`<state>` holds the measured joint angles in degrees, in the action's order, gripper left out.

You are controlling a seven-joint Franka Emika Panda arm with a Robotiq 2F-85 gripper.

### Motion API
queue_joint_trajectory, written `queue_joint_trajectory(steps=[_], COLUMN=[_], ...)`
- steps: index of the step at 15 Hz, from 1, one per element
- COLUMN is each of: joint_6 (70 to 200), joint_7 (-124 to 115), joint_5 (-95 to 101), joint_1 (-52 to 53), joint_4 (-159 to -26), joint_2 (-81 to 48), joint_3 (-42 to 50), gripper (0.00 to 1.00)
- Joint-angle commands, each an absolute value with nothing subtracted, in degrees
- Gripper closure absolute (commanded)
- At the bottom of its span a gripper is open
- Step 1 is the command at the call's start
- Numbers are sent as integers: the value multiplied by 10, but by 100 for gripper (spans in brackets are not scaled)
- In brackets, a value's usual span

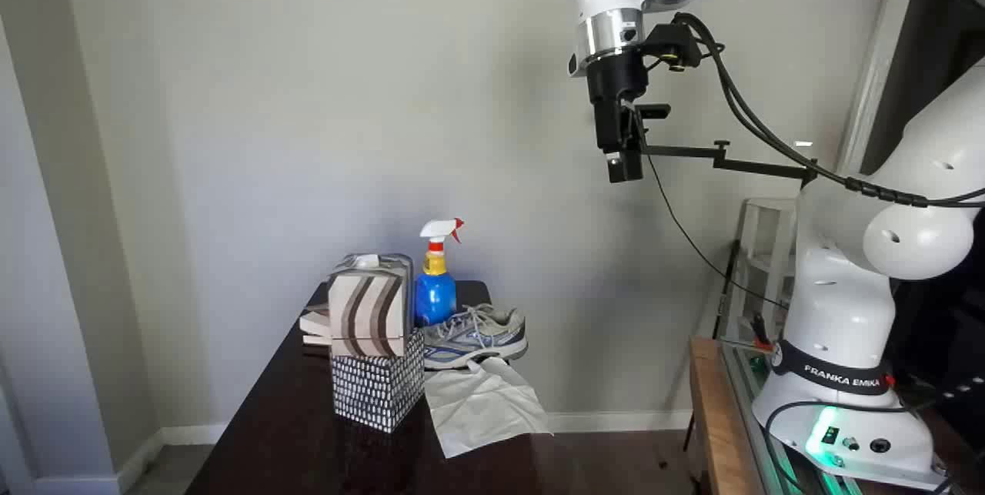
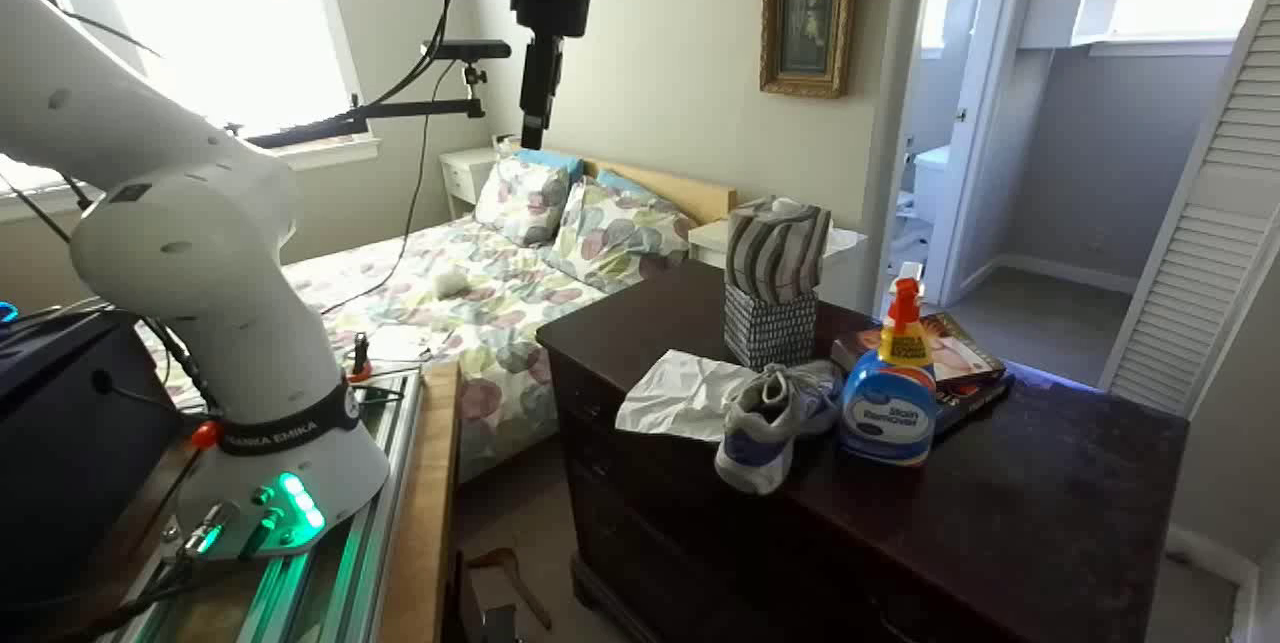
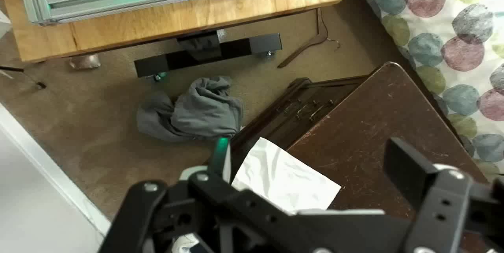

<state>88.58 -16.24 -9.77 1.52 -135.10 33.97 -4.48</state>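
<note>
My gripper [image 1: 625,170] hangs high above the dark dresser [image 1: 269,433], shown also in an exterior view [image 2: 533,133]. In the wrist view its fingers [image 3: 311,156] are wide apart with nothing between them. Far below lies a wrinkled white sheet [image 3: 285,176], partly over the dresser's edge. A grey and blue shoe [image 2: 755,448] touches the sheet [image 2: 680,393]. A blue spray bottle [image 2: 888,413] with a red and white trigger stands beside the shoe. A striped box [image 1: 369,314] sits on a black-and-white patterned box [image 1: 377,391]. Books [image 2: 965,353] lie behind the bottle.
The arm's base stands on a wooden table [image 3: 197,13] with metal rails. A bed [image 2: 430,273] with dotted covers is beside the dresser. A grey cloth [image 3: 201,111] and a hanger [image 3: 307,44] lie on the floor. A wall [image 1: 308,95] stands behind the dresser.
</note>
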Motion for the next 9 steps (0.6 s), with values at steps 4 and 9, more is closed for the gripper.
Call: queue_joint_trajectory(steps=[4,9], joint_6=[884,963], joint_7=[-159,-155], joint_5=[-100,-77], joint_1=[8,-2], joint_4=[-1350,-1361], joint_2=[340,327], joint_3=[-50,-53], gripper=[0,0])
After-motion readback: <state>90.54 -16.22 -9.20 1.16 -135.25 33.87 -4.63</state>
